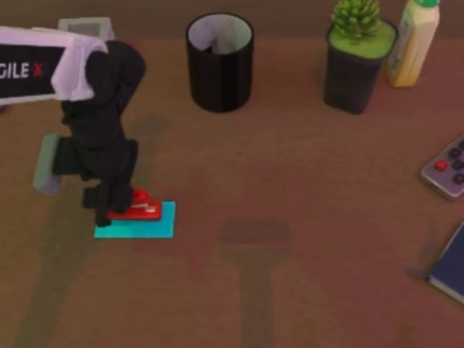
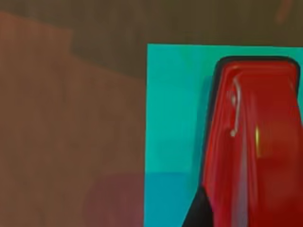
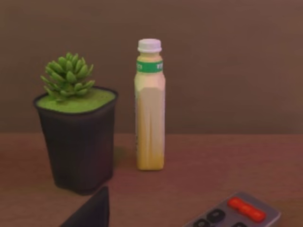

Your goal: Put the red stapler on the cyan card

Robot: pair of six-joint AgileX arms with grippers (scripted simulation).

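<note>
left gripper point(image 1: 119, 206) low over cyan card point(image 1: 156, 228), near worktop's left edge | red stapler point(image 1: 138, 210) lies on card | can't tell if clenched or released | risk: lifting while still gripping drags stapler off | right arm out of top view

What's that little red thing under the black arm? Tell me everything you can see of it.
It is the red stapler: small, narrow, glossy bright red like plastic, with a pale patch at one end and a dark lower edge in the left wrist view. It lies flat on the cyan card, lengthwise along it and towards the card's far edge, at the table's left. The left gripper is directly over its left end; whether the fingers grip it cannot be seen.
</note>
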